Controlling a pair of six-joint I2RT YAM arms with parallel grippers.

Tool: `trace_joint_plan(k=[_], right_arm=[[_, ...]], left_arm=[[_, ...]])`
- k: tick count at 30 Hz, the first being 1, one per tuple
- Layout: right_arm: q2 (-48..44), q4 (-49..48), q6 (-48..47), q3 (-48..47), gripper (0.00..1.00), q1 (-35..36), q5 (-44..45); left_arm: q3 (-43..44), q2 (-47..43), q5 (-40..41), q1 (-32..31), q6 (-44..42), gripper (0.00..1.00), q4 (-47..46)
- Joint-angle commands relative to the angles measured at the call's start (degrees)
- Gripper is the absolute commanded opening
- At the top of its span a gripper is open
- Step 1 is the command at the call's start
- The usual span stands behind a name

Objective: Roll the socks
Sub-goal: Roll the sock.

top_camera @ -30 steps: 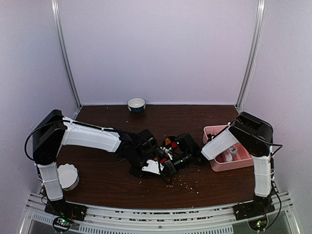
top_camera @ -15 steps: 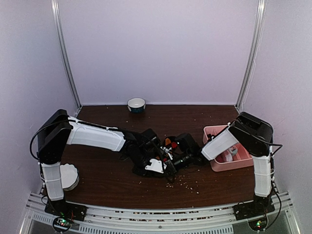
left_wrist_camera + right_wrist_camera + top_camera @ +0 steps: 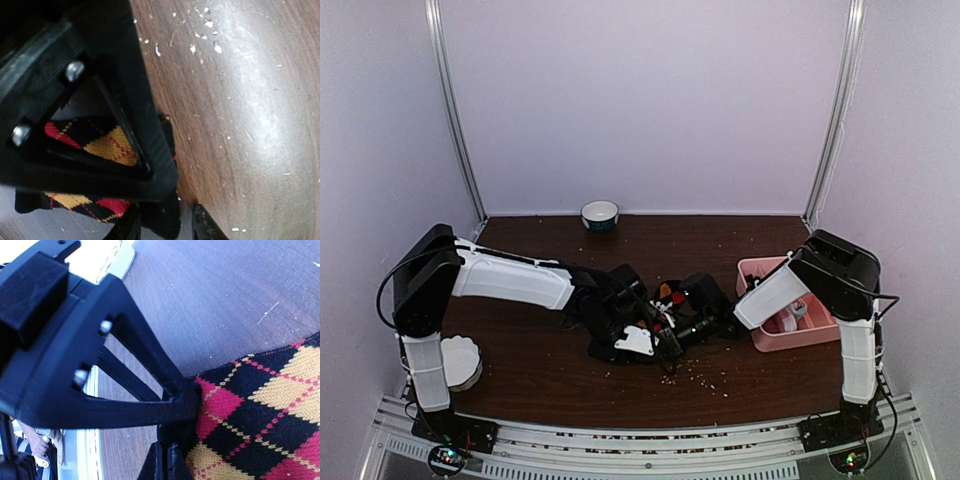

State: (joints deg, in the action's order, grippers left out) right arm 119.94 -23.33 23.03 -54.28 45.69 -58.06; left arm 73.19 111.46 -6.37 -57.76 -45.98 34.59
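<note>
The right claw (image 3: pixel 175 427) is pinched on the black knit edge of the argyle sock (image 3: pixel 250 420), lying mid-table (image 3: pixel 225 300) on dark grained wood. The left claw (image 3: pixel 157 182), a ribbed triangular frame, overlies the sock; I can't tell its grip.

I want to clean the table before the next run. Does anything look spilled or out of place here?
Yes. Small pale crumbs lie scattered on the dark wooden table, mostly near its front middle; the left wrist view shows more beside the argyle sock. They look spilled. Nothing else stands out.
</note>
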Motion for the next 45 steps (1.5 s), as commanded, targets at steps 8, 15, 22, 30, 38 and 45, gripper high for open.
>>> trace_joint_plan(k=[8, 15, 22, 30, 38, 45], right_arm=[[4.0, 9.5, 3.1, 4.7, 0.00, -1.6, 2.0], [3.8, 8.9, 3.5, 4.9, 0.00, -1.7, 1.3], [3.8, 6.3, 5.5, 5.2, 0.00, -1.7, -0.2], [3.1, 4.1, 7.0, 6.0, 0.00, -1.7, 2.0], [-9.5, 7.5, -3.9, 12.8, 0.37, -1.8, 21.8], [-18.8, -0.1, -3.9, 19.0, 0.48, -1.7, 30.4]], left_arm=[[-4.7, -3.8, 2.5, -1.3, 3.7, 0.41, -5.6], [-2.4, -0.8, 3.7, -1.3, 2.9, 0.41, -5.6], [-0.7, 0.9, 3.3, -1.3, 2.1, 0.30, -3.1], [5.1, 6.3, 1.6, -0.9, 4.3, 0.00, 5.1], [11.8, 8.2, -17.0, 6.1, 8.7, 0.00, 17.8], [13.3, 9.1, -24.6, 9.3, 10.3, 0.00, 22.6]])
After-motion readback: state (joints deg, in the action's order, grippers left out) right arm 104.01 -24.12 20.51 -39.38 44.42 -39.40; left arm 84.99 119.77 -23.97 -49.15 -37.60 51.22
